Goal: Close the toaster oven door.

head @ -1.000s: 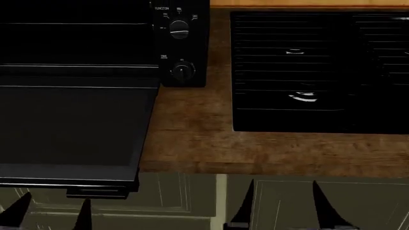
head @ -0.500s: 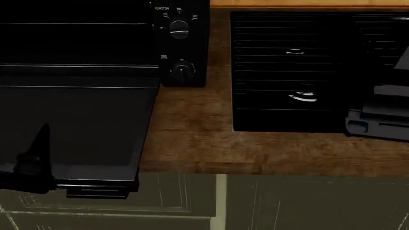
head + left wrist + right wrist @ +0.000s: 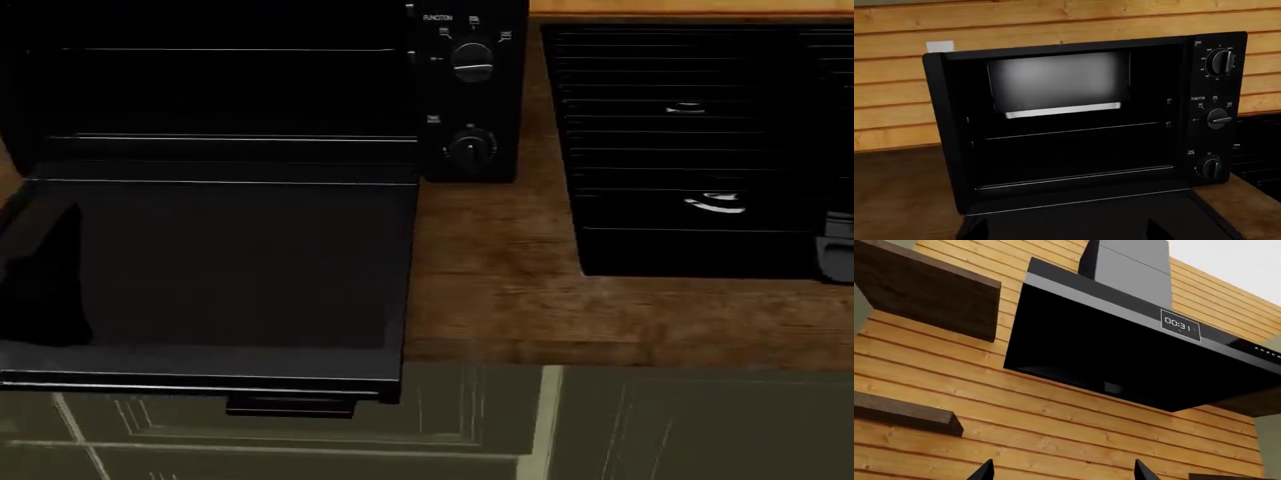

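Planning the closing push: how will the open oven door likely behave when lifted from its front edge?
The door looks like a rigid flat panel, so it probably will not flex. It lies flat, joined to the toaster oven along its rear edge, so it should swing upward rather than slide. Its smooth dark face may be slippery; the handle under the front edge seems a surer contact.

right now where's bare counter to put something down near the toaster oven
Bare wooden counter runs between the open toaster oven door and the stovetop, forward to the counter's front edge. A smaller bare patch lies on the toaster oven's other side. The dropped door covers the space directly in front.
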Motion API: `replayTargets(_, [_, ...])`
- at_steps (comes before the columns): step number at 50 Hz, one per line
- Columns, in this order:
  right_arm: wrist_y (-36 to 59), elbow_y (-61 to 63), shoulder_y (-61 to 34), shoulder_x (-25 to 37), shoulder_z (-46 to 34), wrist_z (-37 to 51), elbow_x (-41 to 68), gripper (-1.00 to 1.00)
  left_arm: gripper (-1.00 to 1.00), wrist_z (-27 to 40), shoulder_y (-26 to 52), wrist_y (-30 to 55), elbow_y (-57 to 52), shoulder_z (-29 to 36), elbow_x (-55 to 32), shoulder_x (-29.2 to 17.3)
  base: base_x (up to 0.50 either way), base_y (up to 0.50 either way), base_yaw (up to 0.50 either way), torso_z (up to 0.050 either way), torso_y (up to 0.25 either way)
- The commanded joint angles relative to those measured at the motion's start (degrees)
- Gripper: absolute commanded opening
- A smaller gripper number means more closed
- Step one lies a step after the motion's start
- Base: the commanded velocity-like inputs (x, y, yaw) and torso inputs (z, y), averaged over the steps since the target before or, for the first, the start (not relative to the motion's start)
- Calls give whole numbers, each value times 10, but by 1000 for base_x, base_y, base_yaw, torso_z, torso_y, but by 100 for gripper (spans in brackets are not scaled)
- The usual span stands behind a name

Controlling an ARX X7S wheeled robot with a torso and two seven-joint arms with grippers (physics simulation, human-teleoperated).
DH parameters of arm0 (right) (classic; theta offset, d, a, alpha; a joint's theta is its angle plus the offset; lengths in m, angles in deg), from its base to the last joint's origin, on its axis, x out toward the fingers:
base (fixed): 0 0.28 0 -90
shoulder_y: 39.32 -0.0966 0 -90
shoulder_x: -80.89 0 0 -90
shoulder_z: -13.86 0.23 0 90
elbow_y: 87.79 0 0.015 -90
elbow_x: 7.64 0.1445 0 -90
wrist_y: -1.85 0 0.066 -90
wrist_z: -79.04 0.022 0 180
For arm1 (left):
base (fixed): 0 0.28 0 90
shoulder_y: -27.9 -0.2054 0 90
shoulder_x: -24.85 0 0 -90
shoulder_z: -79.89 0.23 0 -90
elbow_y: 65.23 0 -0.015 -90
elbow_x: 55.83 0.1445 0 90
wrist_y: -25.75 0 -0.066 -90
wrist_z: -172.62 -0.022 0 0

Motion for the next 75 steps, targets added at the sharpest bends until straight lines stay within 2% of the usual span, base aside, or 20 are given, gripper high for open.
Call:
replayTargets(1, [-18, 4, 21, 25, 2, 14, 10, 100, 100, 3, 12, 15, -6, 6, -5, -6, 0, 500, 0, 0, 0])
replayTargets(34, [-87, 6, 113, 67, 29, 38, 11, 100, 100, -3, 3, -14, 12, 17, -1, -5, 0, 484, 0, 0, 0])
replayTargets(43, [-98, 6, 125, 79, 31, 52, 19, 100, 100, 2, -2, -10, 4, 15, -6, -2, 31, 21, 0, 0, 0])
replayTargets(57, [-126, 7, 148, 106, 40, 69, 30, 100, 100, 9, 2, -1, -4, 13, -14, -1, 454, 0, 0, 0, 0])
replayTargets(69, [-157, 6, 192, 112, 66, 73, 18, 100, 100, -11, -5, -46, 28, 28, 4, -6, 314, 0, 0, 0, 0])
replayTargets(75, [-167, 7, 202, 127, 72, 82, 26, 100, 100, -49, -30, -128, 25, 45, 37, -32, 0, 0, 0, 0, 0])
